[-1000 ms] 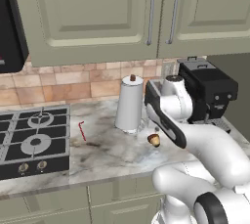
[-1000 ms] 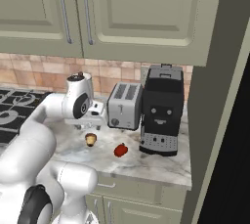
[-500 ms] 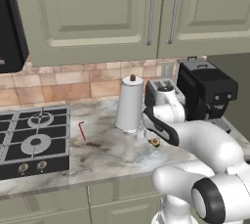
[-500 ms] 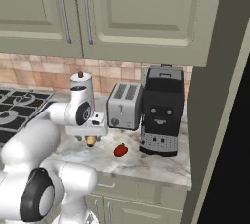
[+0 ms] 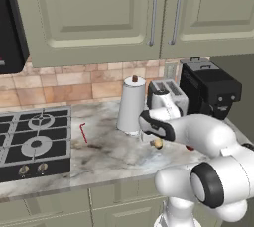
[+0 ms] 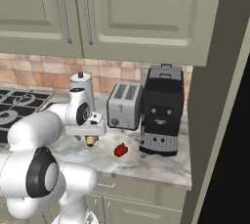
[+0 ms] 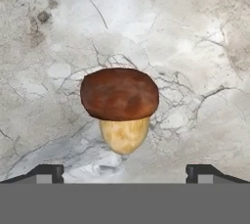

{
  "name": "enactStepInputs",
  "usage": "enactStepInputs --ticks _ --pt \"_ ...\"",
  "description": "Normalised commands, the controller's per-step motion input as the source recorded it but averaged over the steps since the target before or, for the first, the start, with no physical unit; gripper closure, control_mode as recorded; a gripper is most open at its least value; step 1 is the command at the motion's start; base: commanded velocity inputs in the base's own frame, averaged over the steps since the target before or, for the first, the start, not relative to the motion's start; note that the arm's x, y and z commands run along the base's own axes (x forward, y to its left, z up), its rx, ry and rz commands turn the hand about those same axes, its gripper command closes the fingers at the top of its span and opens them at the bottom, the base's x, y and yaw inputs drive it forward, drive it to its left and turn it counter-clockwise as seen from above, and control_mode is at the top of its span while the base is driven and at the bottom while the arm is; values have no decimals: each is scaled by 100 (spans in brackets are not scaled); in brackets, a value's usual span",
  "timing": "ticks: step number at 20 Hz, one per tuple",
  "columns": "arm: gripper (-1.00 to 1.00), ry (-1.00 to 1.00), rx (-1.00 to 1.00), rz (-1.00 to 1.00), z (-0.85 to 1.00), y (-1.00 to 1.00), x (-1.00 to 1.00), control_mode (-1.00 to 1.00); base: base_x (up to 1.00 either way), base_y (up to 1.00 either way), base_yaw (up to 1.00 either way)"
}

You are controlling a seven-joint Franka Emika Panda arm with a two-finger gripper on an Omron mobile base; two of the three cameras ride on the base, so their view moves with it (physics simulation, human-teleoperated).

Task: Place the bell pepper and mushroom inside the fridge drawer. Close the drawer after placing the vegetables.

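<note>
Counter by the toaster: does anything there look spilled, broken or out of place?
Nothing spilled or broken. The mushroom and bell pepper lie loose on the marble counter among the appliances, an odd spot for vegetables.

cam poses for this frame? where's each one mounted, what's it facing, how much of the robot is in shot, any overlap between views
Left base view: behind the arm's left, looking down at the counter; the arm rises lower right, over the mushroom.
Right base view: behind its right, facing the toaster and coffee machine; the arm rises lower left.
Hand view: on the hand, looking straight down at the mushroom, which lies ahead of the open gripper tips.
Shared: both base views show the mushroom, paper towel roll and toaster.
</note>
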Motion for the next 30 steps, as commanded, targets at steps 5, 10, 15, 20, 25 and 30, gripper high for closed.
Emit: enactStepInputs --ticks 5,10,15,20,25,30 --pt "-100 0 0 0 -17 0 20 -100 0 0 0" --pt "-100 0 0 0 -26 0 20 -100 0 0 0" --pt "-100 -1 0 0 -27 0 30 -100 0 0 0" --pt "-100 -3 0 3 -22 0 1 -100 0 0 0" --pt "-100 -4 0 3 -32 0 -6 -100 0 0 0" --pt "100 -16 0 3 -34 0 -51 -100 0 0 0"
